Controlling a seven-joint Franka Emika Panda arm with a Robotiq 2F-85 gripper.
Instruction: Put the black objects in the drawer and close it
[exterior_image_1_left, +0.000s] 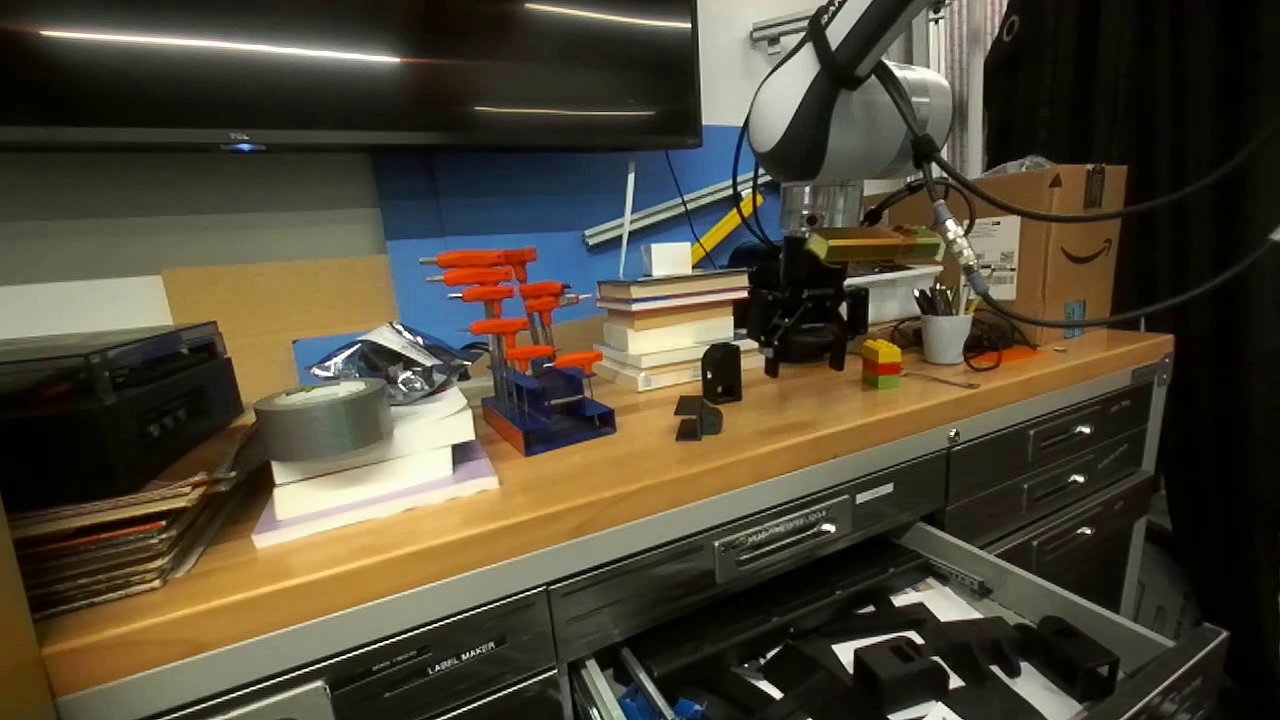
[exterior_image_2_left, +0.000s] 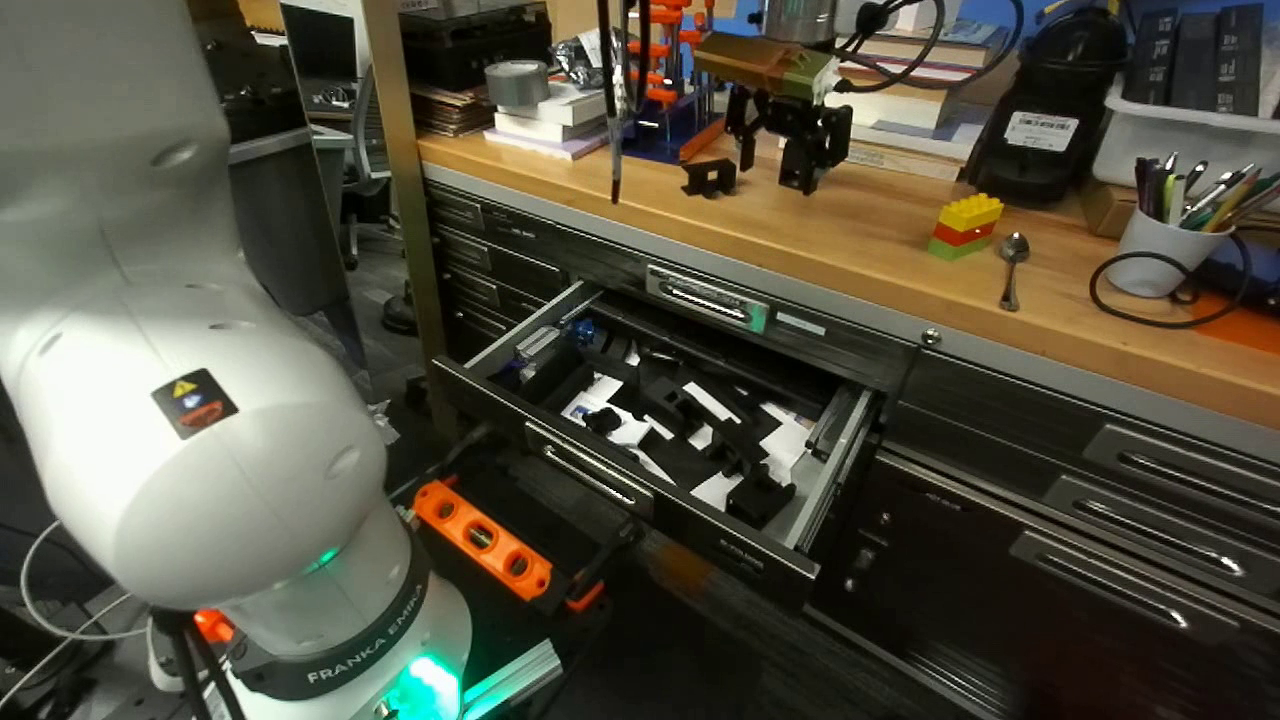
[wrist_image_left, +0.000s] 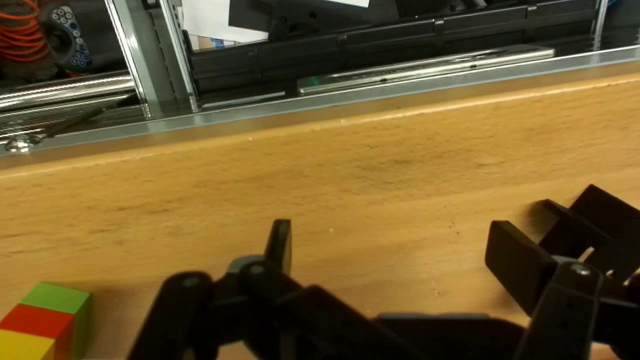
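Hanging over the honey-coloured, grained wooden worktop (wrist_image_left: 325, 165), the gripper (wrist_image_left: 390, 235) has its angular jaws spread wide. On the wood stands a chunky black block (exterior_image_1_left: 721, 373) — just beside it, a notched black bracket (exterior_image_1_left: 697, 418). Below, the dark metal drawer (exterior_image_2_left: 690, 525) is pulled out — blocky black parts (exterior_image_1_left: 902, 672) on white sheets (exterior_image_1_left: 1040, 690) inside.

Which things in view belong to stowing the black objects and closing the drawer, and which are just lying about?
For the job:
upright black block on the worktop
low black bracket near it
open drawer, not yet closed

Just lying about, it seems:
yellow, red and green brick stack
spoon
white pen cup
grey tape roll
orange-handled tools
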